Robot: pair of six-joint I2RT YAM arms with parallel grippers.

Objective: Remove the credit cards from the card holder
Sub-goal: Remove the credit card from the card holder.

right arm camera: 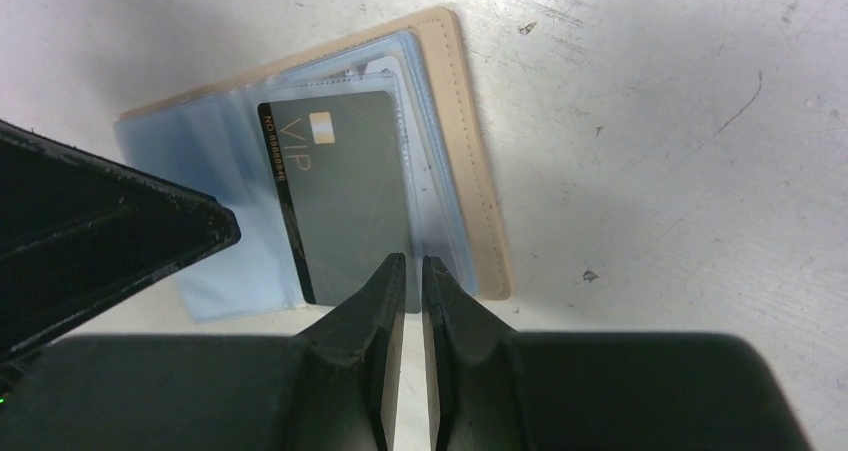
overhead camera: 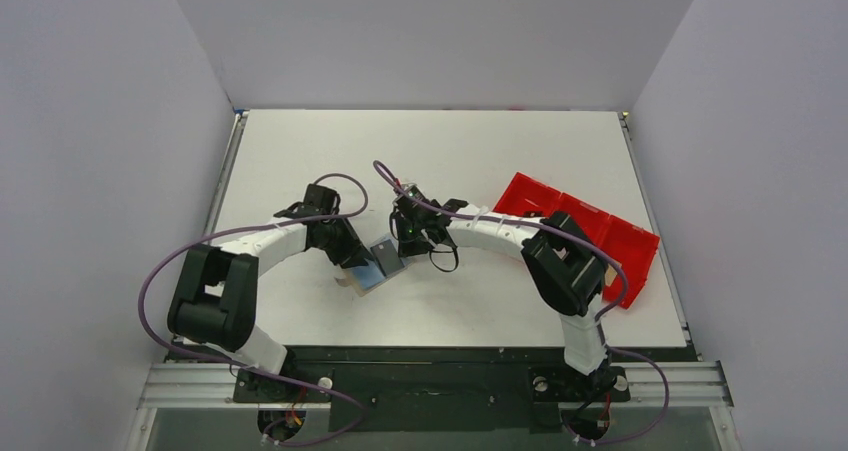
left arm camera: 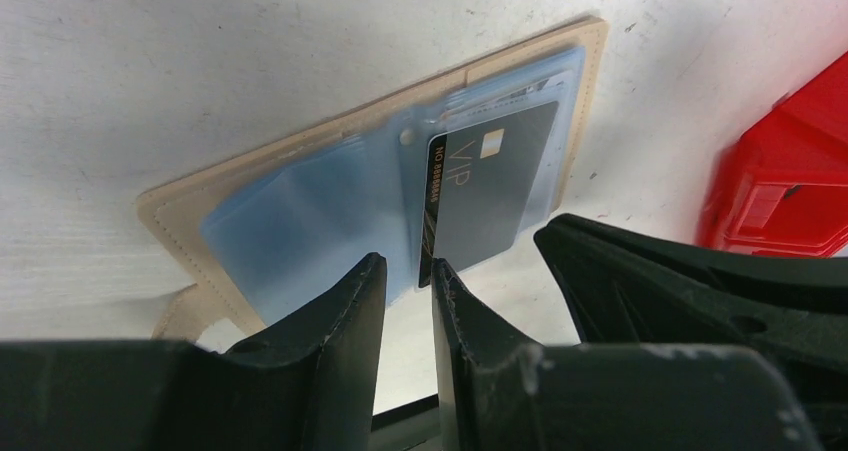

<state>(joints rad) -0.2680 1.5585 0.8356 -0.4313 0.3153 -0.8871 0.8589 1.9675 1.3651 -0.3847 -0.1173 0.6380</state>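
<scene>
Card holder (right arm camera: 478,191) lying open on the worktop (right arm camera: 650,121) between the arms, left claw (left arm camera: 410,266) sitting part-open above the holder, right claw (right arm camera: 408,263) sitting almost shut at the dark card's (right arm camera: 345,191) bottom edge, hold unclear, so it's risking slipping off or dragging the holder.
</scene>
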